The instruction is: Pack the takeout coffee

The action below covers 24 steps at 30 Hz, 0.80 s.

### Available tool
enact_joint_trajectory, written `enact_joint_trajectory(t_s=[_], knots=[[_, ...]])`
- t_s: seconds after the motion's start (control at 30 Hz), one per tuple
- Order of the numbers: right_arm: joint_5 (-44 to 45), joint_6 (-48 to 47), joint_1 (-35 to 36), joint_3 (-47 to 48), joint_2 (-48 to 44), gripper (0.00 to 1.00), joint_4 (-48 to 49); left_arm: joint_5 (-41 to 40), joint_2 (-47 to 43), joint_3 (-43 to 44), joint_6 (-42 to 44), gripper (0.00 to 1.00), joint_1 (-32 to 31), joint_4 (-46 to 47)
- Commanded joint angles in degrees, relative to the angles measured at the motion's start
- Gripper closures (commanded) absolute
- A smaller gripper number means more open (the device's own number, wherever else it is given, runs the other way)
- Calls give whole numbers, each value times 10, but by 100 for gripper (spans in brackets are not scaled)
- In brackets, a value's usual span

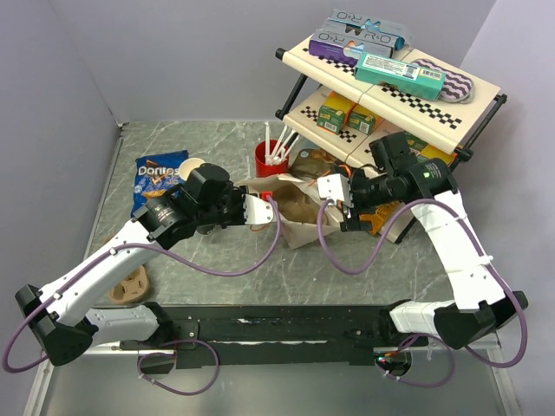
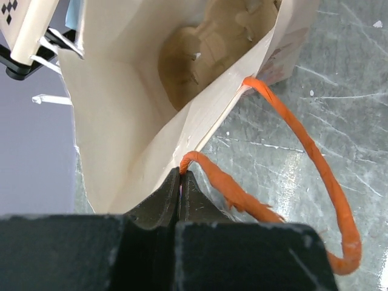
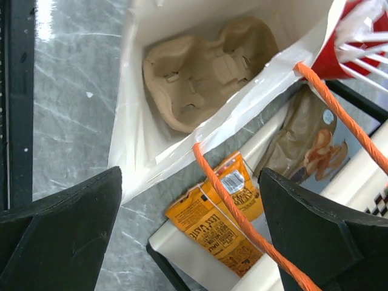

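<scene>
The takeout coffee cup (image 1: 192, 166) shows only as a small cream-white rim behind my left arm, next to the chip bag; its lid is not visible. A white paper bag (image 1: 293, 206) with orange handles stands open mid-table, with a cardboard cup carrier (image 3: 203, 70) inside. My left gripper (image 1: 269, 209) is shut on the bag's rim at the root of an orange handle (image 2: 285, 130); its tips (image 2: 182, 174) pinch the paper. My right gripper (image 1: 327, 198) hangs open over the bag's other side, and the other orange handle (image 3: 242, 218) runs between its fingers (image 3: 73, 224).
A red cup with white straws (image 1: 273, 156) stands just behind the bag. A blue Doritos bag (image 1: 159, 178) lies at back left. A three-tier checkered shelf (image 1: 434, 95) with boxes fills the right; an orange packet (image 3: 221, 221) lies on its low tier. A tan item (image 1: 130, 286) lies near the left arm.
</scene>
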Motion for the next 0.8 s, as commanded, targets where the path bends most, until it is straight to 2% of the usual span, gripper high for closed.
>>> enact_joint_trajectory(t_s=[0.0,0.1,0.27,0.47,0.63,0.77], knots=[[26,-24,14,-42,-25,0,-123,-8,-17,20,14,99,15,-11],[47,-2,25,-84,-32,0,-69,38,-28,30,10,99,16,-14],[89,3,46,-162,-50,0,31,47,-31,37,1,99,16,-19],[92,14,50,-212,-40,0,72,59,-34,32,-5,99,16,-17],[55,38,50,-219,-47,0,104,66,-31,25,-15,99,16,-11],[28,41,50,-183,-55,0,76,69,-31,20,-16,99,16,-9]])
